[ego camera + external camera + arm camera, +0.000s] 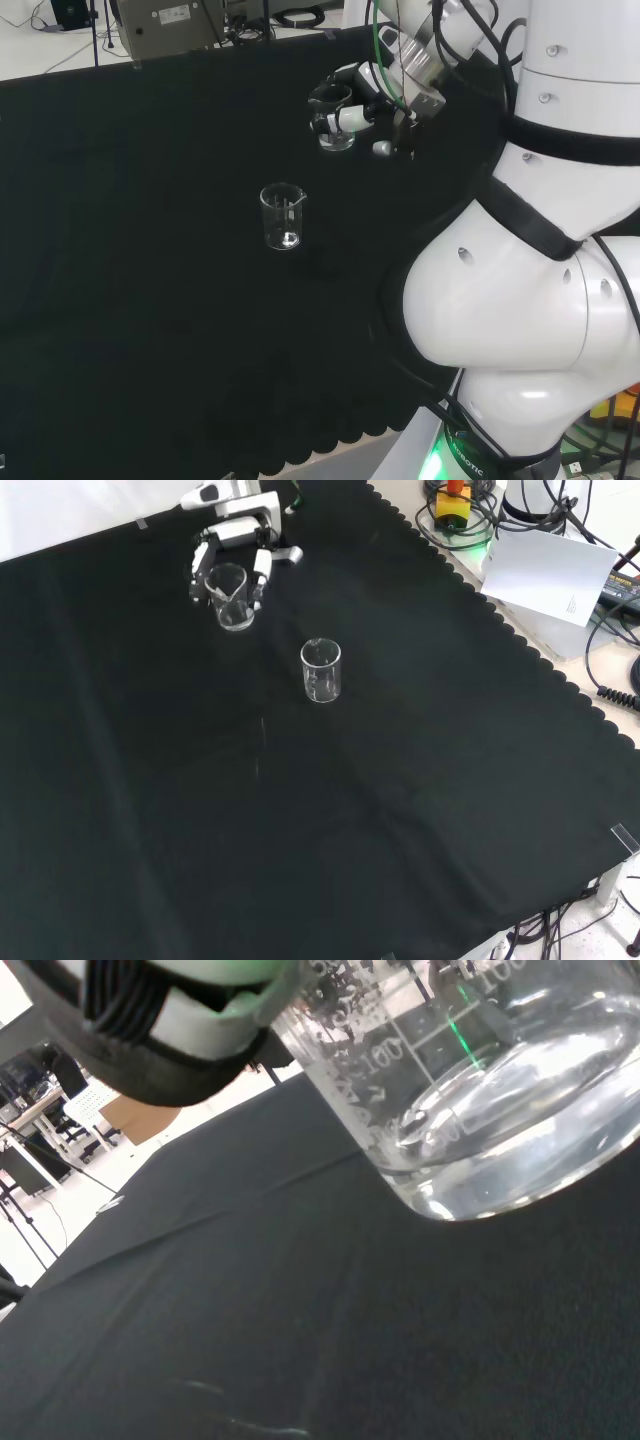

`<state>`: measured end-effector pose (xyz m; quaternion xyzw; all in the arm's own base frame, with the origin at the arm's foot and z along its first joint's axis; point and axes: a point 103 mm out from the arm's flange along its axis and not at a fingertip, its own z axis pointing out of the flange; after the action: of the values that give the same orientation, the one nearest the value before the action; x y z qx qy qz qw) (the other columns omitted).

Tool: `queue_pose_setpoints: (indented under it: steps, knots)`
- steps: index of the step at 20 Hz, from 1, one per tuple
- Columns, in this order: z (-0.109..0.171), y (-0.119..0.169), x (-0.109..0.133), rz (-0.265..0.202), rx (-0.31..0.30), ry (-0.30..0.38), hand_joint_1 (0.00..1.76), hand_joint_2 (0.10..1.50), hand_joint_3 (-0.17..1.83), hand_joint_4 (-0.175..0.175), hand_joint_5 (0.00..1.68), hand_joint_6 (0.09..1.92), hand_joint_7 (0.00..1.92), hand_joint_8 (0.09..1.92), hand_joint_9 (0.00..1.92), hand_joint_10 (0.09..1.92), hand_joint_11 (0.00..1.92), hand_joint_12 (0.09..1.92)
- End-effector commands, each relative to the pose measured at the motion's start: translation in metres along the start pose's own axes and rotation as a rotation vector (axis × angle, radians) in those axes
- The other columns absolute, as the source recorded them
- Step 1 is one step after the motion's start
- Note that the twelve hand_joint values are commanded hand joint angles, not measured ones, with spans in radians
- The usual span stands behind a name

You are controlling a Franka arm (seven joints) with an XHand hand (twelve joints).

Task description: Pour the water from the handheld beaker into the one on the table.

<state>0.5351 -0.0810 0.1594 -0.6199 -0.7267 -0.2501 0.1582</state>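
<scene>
- Head view: the robot hand (375, 105) sits in the upper middle of the frame, just left of the big white arm links (540, 270), and its fingers are curled round a clear held beaker (333, 122).
- The held beaker is lifted clear of the black-clothed surface (150, 300), roughly upright with a slight lean.
- Below and to the left of it in the head view, the second beaker (282, 216) stands upright on the cloth near the frame's centre, apart from the robot hand.
- Front view: the robot hand (235, 540) comes in at the upper left of the frame, black and white fingers (262, 568) wrapped on both sides of the held beaker (230, 597).
- The second beaker (321, 670) stands below and to the right of it in the front view, near but not touching.
- The surface (400, 810) is bare dark cloth across the lower half of that frame; a white sheet of paper (550, 575) lies off the cloth at the upper right.
- Wrist view: the held beaker (480, 1090) shows up close, printed scale marks on its wall and clear water pooled over its base, the level tilted in the frame.
- A blurred white and black part of the robot hand (170, 1020) presses against the glass wall, with the black surface (300, 1330) beneath.
</scene>
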Motion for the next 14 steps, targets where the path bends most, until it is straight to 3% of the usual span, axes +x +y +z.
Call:
queue_pose_setpoints:
  steps: [1, 3, 14]
  knots:
    - [-0.024, -0.031, 0.027, -0.039, 0.029, -0.119, 1.31, 1.02, -0.17, -0.175, 1.45, 0.18, 1.52, 0.09, 1.67, 0.09, 1.45, 0.65]
    - [-0.025, -0.039, 0.035, -0.048, 0.036, -0.155, 1.31, 1.03, -0.17, -0.175, 1.45, 0.17, 1.52, 0.09, 1.67, 0.09, 1.46, 0.64]
    - [-0.004, -0.071, 0.084, -0.14, 0.163, -0.54, 1.31, 1.03, -0.17, -0.175, 1.45, 0.17, 1.53, 0.09, 1.68, 0.09, 1.48, 0.65]
